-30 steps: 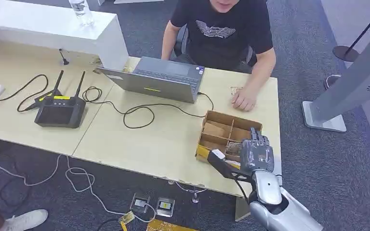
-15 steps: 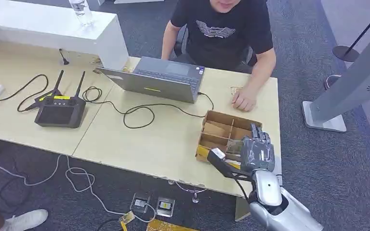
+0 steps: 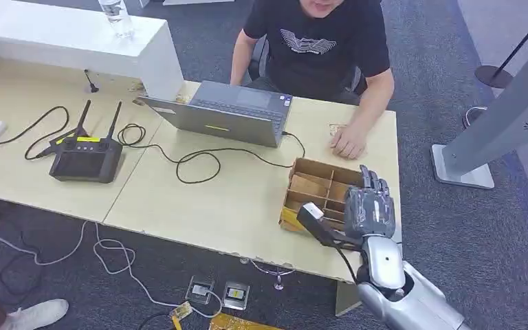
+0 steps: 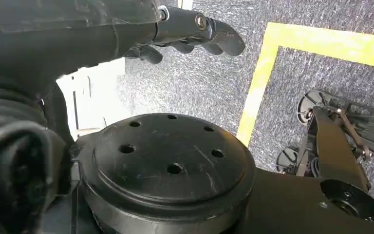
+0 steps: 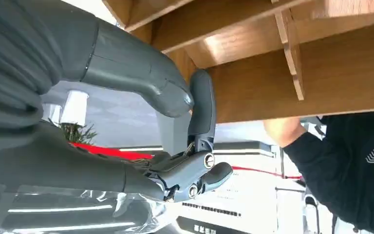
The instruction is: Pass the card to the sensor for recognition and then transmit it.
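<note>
A pale wooden table (image 3: 199, 199) runs across the middle of the head view from the left edge to right of centre. A person in a black shirt (image 3: 316, 41) sits behind it at top centre, with one hand (image 3: 348, 143) flat on the tabletop. In the upper left a white counter (image 3: 75, 41) stands against the table. Just left of the person's hand is an open grey laptop (image 3: 227, 113), its black cable looping over the wood. In the lower right of the table sits a brown box with dividers (image 3: 316, 182). At centre left lies a black controller with two antennas (image 3: 82, 161). The right hand (image 3: 369, 210) hangs over the right side of the box in the lower right, back upward. In the right wrist view its thumb and a dark finger (image 5: 202, 109) are pinched on a thin grey piece, apparently the card (image 5: 172, 134), held above the box compartments. The left hand (image 4: 190, 29) hangs over grey carpet with its fingers loosely bent and apart, holding nothing.
</note>
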You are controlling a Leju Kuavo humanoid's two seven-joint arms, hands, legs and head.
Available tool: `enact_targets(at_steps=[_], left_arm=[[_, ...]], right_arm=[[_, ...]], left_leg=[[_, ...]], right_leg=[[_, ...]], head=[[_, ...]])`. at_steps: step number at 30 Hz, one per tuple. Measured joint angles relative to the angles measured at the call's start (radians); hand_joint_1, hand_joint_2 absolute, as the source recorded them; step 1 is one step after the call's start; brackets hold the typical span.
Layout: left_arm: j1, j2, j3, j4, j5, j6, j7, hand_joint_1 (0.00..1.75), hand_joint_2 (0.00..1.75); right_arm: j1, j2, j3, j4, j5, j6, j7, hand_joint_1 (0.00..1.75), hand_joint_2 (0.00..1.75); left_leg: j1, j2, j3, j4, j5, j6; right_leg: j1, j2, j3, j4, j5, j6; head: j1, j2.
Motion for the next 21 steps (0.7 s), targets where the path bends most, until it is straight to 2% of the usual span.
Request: enact_targets(at_steps=[5,6,11,17,21], left_arm=[[0.0,0.0,0.0,0.0,0.001,0.002,0.0,0.0,0.0],[0.0,0.0,0.0,0.0,0.001,0.002,0.0,0.0,0.0],[0.0,0.0,0.0,0.0,0.002,0.008,0.0,0.0,0.0],[0.0,0.0,0.0,0.0,0.006,0.012,0.0,0.0,0.0],[0.001,0.0,0.0,0.0,0.008,0.013,0.0,0.0,0.0]], right_arm=[[-0.006,0.0,0.0,0.0,-0.002,-0.023,0.0,1.75,1.75],[-0.008,0.0,0.0,0.0,-0.002,-0.025,0.0,0.0,1.75],[-0.013,-0.001,0.0,0.0,-0.002,-0.033,0.001,0.0,1.75],[-0.013,-0.003,0.0,-0.001,0.017,-0.094,0.002,0.0,1.75],[-0.017,-0.011,0.0,-0.023,0.017,-0.093,0.002,0.0,1.75]], left_leg=[[0.0,0.0,0.0,0.0,0.0,0.0],[0.0,0.0,0.0,0.0,0.0,0.0],[0.0,0.0,0.0,0.0,0.0,0.0],[0.0,0.0,0.0,0.0,0.0,0.0],[0.0,0.0,0.0,0.0,0.0,0.0]], right_leg=[[0.0,0.0,0.0,0.0,0.0,0.0],[0.0,0.0,0.0,0.0,0.0,0.0],[0.0,0.0,0.0,0.0,0.0,0.0],[0.0,0.0,0.0,0.0,0.0,0.0],[0.0,0.0,0.0,0.0,0.0,0.0]], head=[[0.0,0.0],[0.0,0.0],[0.0,0.0],[0.0,0.0],[0.0,0.0]])
